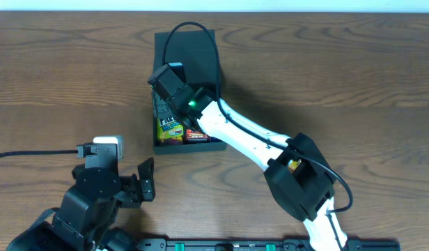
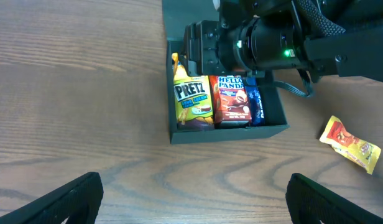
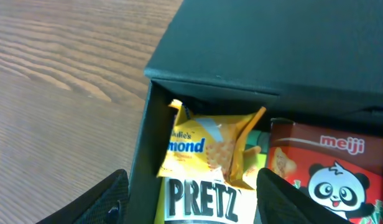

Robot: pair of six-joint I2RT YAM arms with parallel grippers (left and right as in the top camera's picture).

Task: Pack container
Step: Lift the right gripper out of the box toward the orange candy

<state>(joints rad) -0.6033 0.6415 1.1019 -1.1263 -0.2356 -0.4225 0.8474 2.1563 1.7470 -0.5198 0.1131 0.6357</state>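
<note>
The dark container (image 1: 161, 49) sits at the table's middle back, its flap lid open behind it; it also shows in the left wrist view (image 2: 226, 135) and the right wrist view (image 3: 241, 50). Inside lie a yellow Pretz box (image 2: 193, 99), a red Hello Panda box (image 2: 232, 102), a blue packet (image 2: 255, 106) and a yellow almond cracker packet (image 3: 207, 149) that stands tilted at the back. My right gripper (image 3: 191, 196) is open over the container, straddling its left wall and the Pretz box (image 3: 201, 199). My left gripper (image 2: 191, 202) is open and empty over bare table.
A yellow-red snack packet (image 2: 351, 144) lies on the table right of the container, partly under my right arm in the overhead view (image 1: 292, 164). The white device (image 1: 108, 145) with a cable at the left is the camera on my left arm.
</note>
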